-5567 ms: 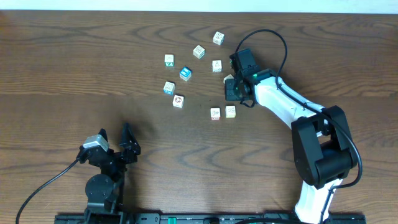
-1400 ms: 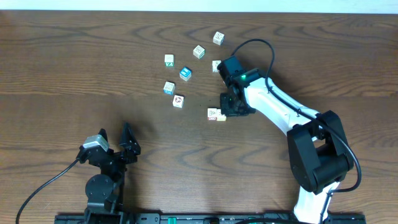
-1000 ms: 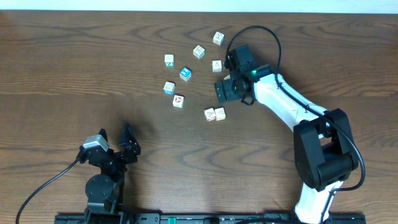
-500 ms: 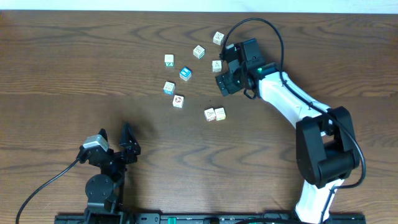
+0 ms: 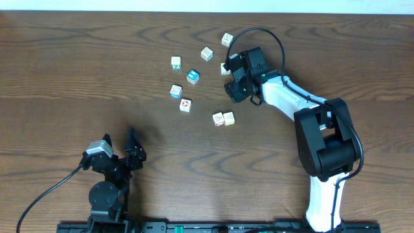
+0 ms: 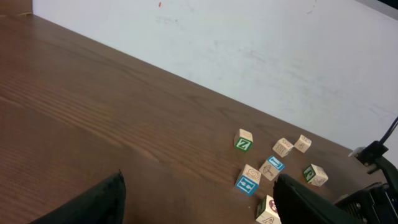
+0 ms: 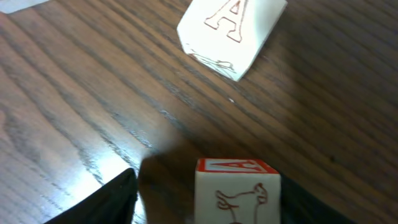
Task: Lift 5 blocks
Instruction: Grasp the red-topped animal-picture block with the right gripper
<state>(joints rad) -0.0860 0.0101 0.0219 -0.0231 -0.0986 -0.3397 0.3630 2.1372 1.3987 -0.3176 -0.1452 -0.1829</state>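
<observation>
Moved: right gripper (image 5: 230,74) shifted toward the table's far edge; jaws apart, straddling a red-printed block (image 7: 237,190).
Left gripper (image 5: 119,138): jaws wide apart, empty.

Dark brown wood-grain table (image 5: 77,65) fills nearly the whole overhead view, grain running approx left-right w/ wavy figure. Thin pale strip (image 5: 194,5) runs along the top edge, past the table's far side. Left wrist view: plain white wall (image 6: 249,50) meets the table's far edge directly, matte, faint grey scuffs, tiny red mark (image 6: 160,4) near the top. Light is even and soft, no hard shadows. Right wrist view: tabletop close up, low sheen on the grain. No floor or windows in view.
</observation>
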